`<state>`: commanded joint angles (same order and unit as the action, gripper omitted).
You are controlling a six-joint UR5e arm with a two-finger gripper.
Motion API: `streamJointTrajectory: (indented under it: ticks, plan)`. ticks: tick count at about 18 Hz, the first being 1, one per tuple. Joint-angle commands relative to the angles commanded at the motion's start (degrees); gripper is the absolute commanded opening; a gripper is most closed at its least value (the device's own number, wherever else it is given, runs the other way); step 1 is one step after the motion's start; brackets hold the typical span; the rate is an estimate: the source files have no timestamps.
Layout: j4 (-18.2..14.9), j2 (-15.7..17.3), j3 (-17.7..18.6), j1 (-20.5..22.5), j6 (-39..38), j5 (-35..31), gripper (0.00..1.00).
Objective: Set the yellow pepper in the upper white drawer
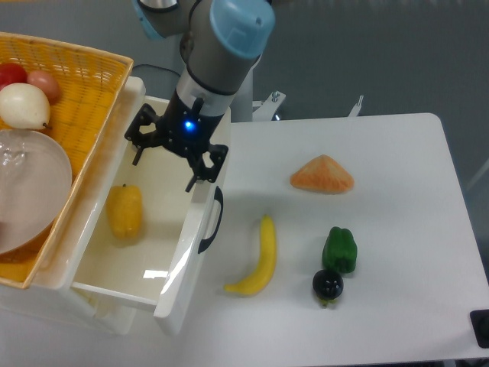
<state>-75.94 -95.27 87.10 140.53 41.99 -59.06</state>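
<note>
The yellow pepper [124,212] lies on the floor of the upper white drawer [183,271], near its left wall. The drawer is pulled open, with its black curved handle [212,220] facing the table. My gripper [165,157] hangs above the drawer's far right part, up and to the right of the pepper and apart from it. Its black fingers are spread open and hold nothing.
A yellow wicker basket [92,84] with a glass bowl [30,195] and fruit overhangs the drawer's left side. On the white table lie a banana [260,260], a green pepper [340,249], a dark round fruit [327,285] and an orange wedge [322,175].
</note>
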Motion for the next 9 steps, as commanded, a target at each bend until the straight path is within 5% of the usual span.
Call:
streamJointTrajectory:
  ticks: [4,9]
  plan:
    - [0.53,-0.7,-0.09,1.23,10.02,-3.32,1.0]
    - [0.71,-3.6,0.35,1.06,22.42,-17.12,1.0]
